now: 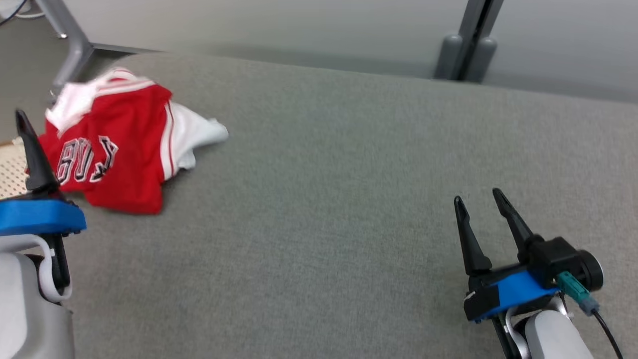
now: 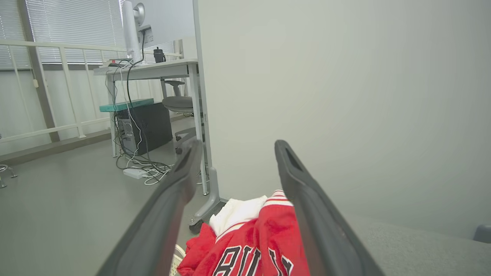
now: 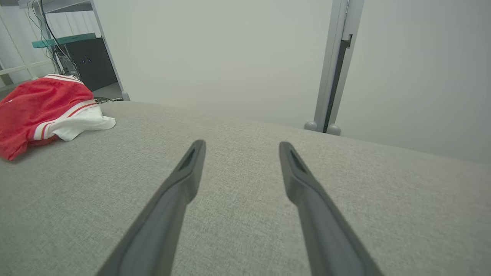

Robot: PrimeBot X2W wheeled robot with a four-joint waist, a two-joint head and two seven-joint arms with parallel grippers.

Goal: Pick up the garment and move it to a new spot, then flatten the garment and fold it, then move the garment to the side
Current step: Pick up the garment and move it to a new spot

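Note:
The garment (image 1: pixel 117 144) is a red and white jersey with dark lettering, lying crumpled at the far left of the grey cloth-covered table (image 1: pixel 349 199). It also appears in the left wrist view as the garment (image 2: pixel 249 237) and in the right wrist view as the garment (image 3: pixel 46 107). My left gripper (image 2: pixel 234 147) is open, hovering just beside the jersey's near left edge, nothing between its fingers; one dark finger (image 1: pixel 31 149) shows in the head view. My right gripper (image 1: pixel 477 197) is open and empty over the table's near right part, far from the jersey.
A grey partition wall runs behind the table, with a post (image 1: pixel 468 45) at the back right and a metal leg (image 1: pixel 70 45) at the back left. Off the table's left lie a desk (image 2: pixel 149 69), a computer tower, cables and an office chair (image 2: pixel 178 103).

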